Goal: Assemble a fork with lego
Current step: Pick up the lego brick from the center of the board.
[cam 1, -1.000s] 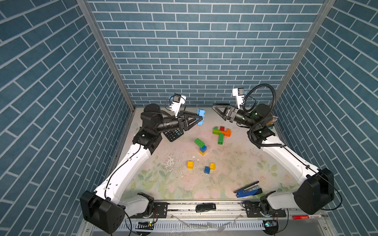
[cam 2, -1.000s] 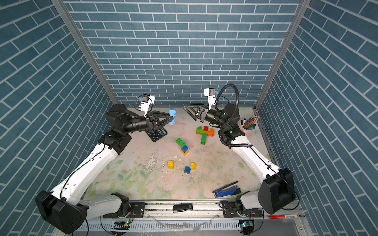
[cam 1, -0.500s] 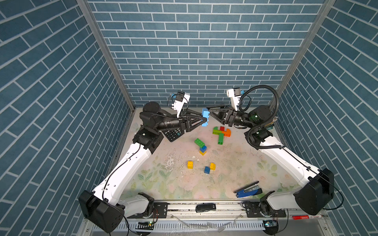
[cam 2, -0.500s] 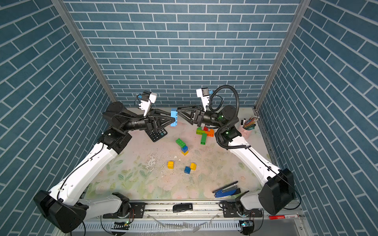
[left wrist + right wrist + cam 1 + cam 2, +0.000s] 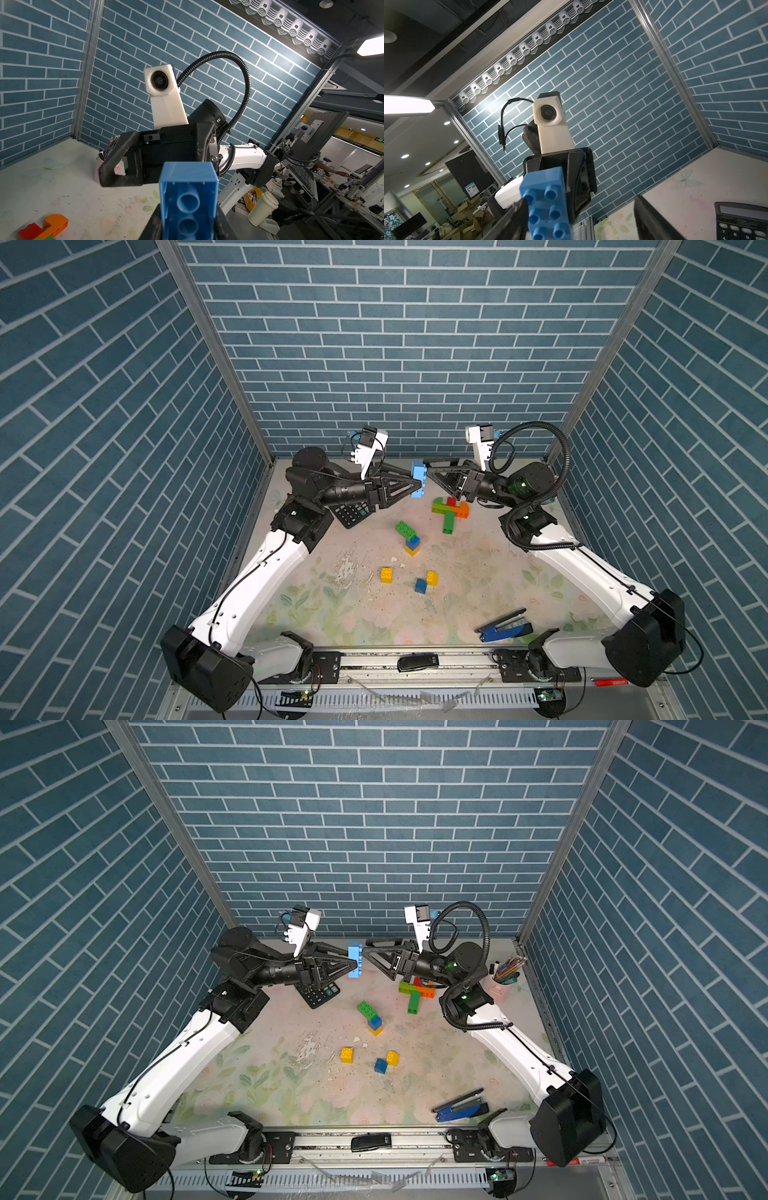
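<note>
the black calculator (image 5: 352, 512) lay on the worktop (image 5: 478, 568) right under the left end effector (image 5: 413, 486), which partly covered it. in the right wrist view its keys 7, 8 and 9 could be read, but the line of print above them was too blurred. the left end effector was clamped on a light blue brick (image 5: 418, 479), held in the air with its studs facing the right end effector (image 5: 428, 468). that one had its jaws apart at the brick. in the right wrist view the brick sat between its fingers (image 5: 652, 220), close to one and clear of the other. below the two tips stood a green, blue and yellow stack (image 5: 409, 537). under the right end effector lay a joined lime, red, orange and green cluster (image 5: 449, 510). two yellow bricks (image 5: 386, 575) and a blue one (image 5: 421, 585) lay farther off, and a blue stapler (image 5: 503, 628) well apart. a pink pen cup (image 5: 503, 979) stood beside the right wrist.
</note>
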Controlling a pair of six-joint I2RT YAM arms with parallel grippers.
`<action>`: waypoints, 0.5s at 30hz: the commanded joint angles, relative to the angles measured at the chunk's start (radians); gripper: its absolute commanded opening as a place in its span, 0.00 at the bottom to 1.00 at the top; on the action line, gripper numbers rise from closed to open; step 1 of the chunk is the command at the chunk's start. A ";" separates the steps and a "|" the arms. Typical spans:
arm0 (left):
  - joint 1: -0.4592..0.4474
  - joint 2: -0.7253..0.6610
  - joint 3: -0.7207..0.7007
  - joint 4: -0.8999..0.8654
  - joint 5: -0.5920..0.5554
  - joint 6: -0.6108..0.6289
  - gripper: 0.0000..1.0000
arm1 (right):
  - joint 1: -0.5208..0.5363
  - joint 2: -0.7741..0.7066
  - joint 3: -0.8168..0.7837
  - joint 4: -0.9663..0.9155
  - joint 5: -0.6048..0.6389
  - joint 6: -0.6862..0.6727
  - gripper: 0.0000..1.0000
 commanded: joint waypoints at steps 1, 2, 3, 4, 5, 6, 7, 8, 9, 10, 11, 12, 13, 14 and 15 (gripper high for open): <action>-0.006 0.008 0.009 0.004 0.012 0.016 0.35 | 0.036 0.010 0.063 -0.044 -0.070 -0.044 0.77; -0.005 0.008 0.008 0.005 0.012 0.016 0.35 | 0.039 0.012 0.064 -0.059 -0.069 -0.052 0.75; -0.006 0.008 0.008 0.005 0.013 0.016 0.34 | 0.040 0.015 0.067 -0.062 -0.070 -0.054 0.74; -0.006 0.008 0.006 0.005 0.015 0.016 0.34 | 0.041 0.018 0.071 -0.064 -0.074 -0.054 0.72; -0.006 0.008 0.005 0.003 0.013 0.016 0.34 | 0.041 0.019 0.075 -0.067 -0.076 -0.054 0.71; -0.005 0.007 0.003 0.003 0.012 0.015 0.34 | 0.040 0.019 0.080 -0.072 -0.077 -0.057 0.69; -0.006 0.007 0.003 0.003 0.013 0.016 0.34 | 0.042 0.019 0.086 -0.084 -0.079 -0.062 0.68; -0.005 0.007 0.003 0.003 0.015 0.016 0.34 | 0.042 0.019 0.089 -0.095 -0.080 -0.068 0.66; -0.006 0.007 0.000 0.003 0.014 0.016 0.34 | 0.042 0.017 0.090 -0.103 -0.079 -0.072 0.63; -0.006 0.005 0.002 0.005 0.015 0.017 0.34 | 0.042 0.015 0.089 -0.110 -0.077 -0.078 0.60; -0.006 0.006 0.001 0.004 0.015 0.018 0.34 | 0.042 0.013 0.087 -0.115 -0.071 -0.082 0.58; -0.006 0.005 0.000 0.003 0.017 0.018 0.33 | 0.043 0.010 0.084 -0.115 -0.066 -0.082 0.56; -0.005 0.005 0.000 0.003 0.019 0.018 0.33 | 0.042 0.010 0.083 -0.114 -0.061 -0.082 0.55; -0.006 0.005 0.000 0.003 0.020 0.018 0.33 | 0.042 0.007 0.081 -0.110 -0.056 -0.081 0.54; -0.006 0.005 -0.001 0.004 0.022 0.017 0.33 | 0.042 0.005 0.080 -0.104 -0.050 -0.079 0.54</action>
